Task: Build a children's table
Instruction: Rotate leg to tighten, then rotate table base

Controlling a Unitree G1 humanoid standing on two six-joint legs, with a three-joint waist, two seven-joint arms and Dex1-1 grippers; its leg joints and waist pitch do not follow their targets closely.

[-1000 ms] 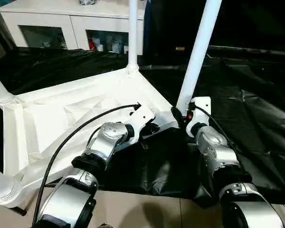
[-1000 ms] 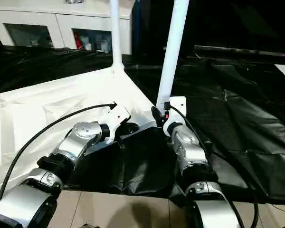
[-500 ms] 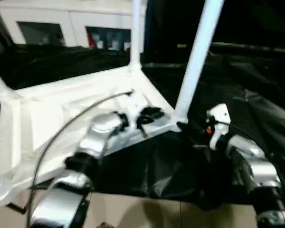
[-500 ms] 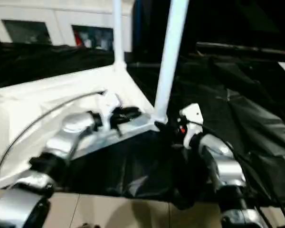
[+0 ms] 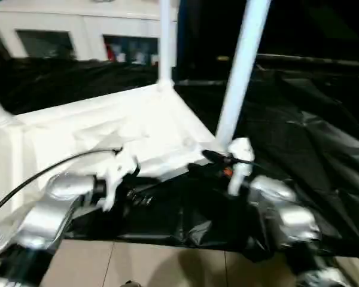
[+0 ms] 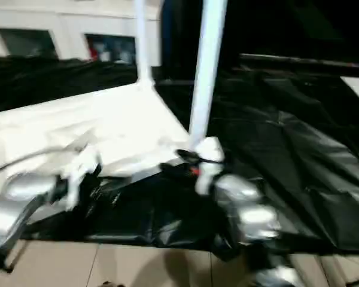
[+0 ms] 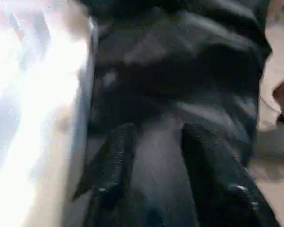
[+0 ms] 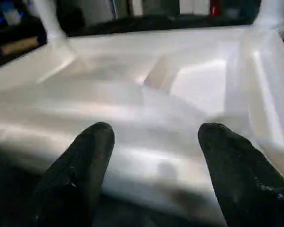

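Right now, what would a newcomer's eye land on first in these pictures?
The white tabletop lying upside down on black sheeting, with white legs standing up from its corners. In front of it, both silver arms reach in: the left gripper over the sheeting at its near edge, the right gripper by the nearest leg's base, fingers apart.

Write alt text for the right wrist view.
Two black fingers of the open right gripper stand apart in front of the ribbed underside of the upturned white tabletop. White legs rise from its far corners, and a black sheet lies under its near edge.
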